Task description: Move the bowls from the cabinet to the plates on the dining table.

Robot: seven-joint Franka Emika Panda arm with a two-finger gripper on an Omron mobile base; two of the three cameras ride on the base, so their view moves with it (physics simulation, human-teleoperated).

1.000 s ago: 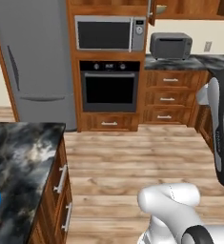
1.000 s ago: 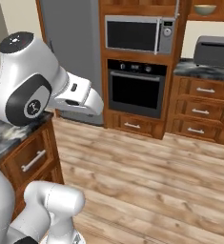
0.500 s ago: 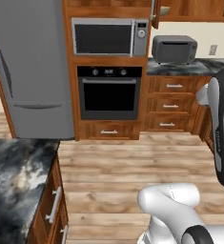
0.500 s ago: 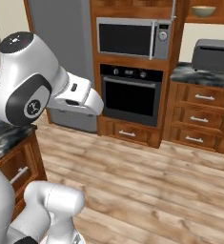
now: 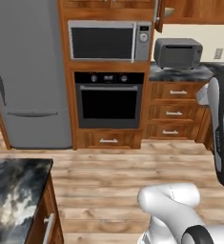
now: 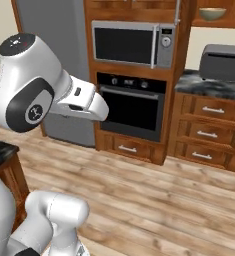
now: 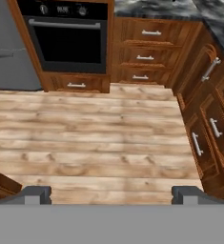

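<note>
Step in hand: I judge I am driving the base toward the cabinet (image 6: 216,15) to fetch a bowl; nothing is carried.
Gripper (image 7: 112,193): in the hand view its two dark fingertips stand far apart at the bottom, wide open and empty, looking down at bare plank floor.
Bowl (image 6: 212,13): one small round bowl, olive-grey with a pale rim, sits on the wooden shelf of the open wall cabinet at the upper right of the right base view, above the toaster oven (image 6: 224,62). I cannot see a second bowl.
Dining table (image 5: 13,200): a corner of its dark marbled stone top, veined white, lies at the lower left of the left base view, well apart from the cabinet. No plate is visible on that corner.
Doing it well: I would stop the base square to the small counter (image 5: 180,72), close enough that the arm reaches up over the toaster oven, then raise the hand with its jaws kept wide.
Materials: reddish-brown raised-panel wood, silver bar handles, a smooth grey fridge (image 5: 23,71), a black glass oven door (image 5: 108,102), a steel-framed microwave (image 5: 108,42).
</note>
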